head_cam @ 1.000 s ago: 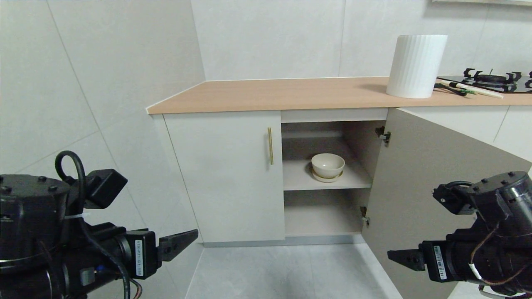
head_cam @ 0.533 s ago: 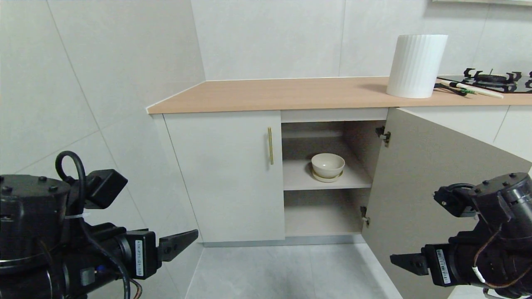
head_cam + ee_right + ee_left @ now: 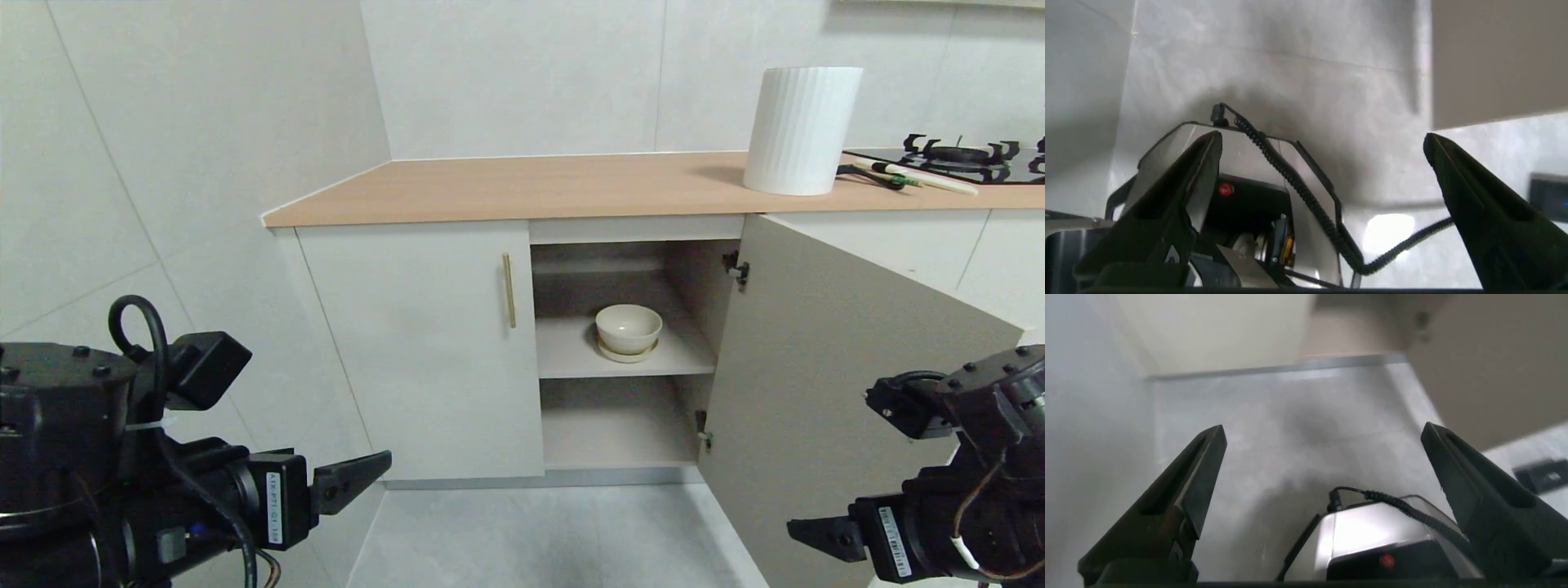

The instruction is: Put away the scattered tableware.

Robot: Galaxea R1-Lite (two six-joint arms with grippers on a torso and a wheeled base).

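So the stuff left to put away looks like the pale, thin chopsticks (image 3: 927, 176) and a dark-handled utensil (image 3: 872, 173). They're lying flat on the light wooden counter (image 3: 531, 188), just beside the tall white ribbed cylinder container (image 3: 802, 131) on the side nearest the black gas stove (image 3: 959, 153).

My guess is they're light, stiff and a bit slick, so they'll want to roll or splay. I'd pinch them across the middle, both sticks together, and not out at the tips.

The cream ceramic-looking bowl (image 3: 628, 327) is already put away. It sits on a small pale saucer (image 3: 625, 355) on the middle shelf (image 3: 571, 359) of the cupboard, behind the wide-open grey door (image 3: 816, 367). If it needs moving, it's probably smooth and chippable, so take it by the rim.

Both arms are way off from all this. The left gripper (image 3: 1323, 437) hangs low over the floor in front of the closed door, and the right gripper (image 3: 1323, 140) is low too, by the open door. Both have their fingers spread wide with nothing in them. The chopsticks are well above and beyond the right gripper, up at counter level.
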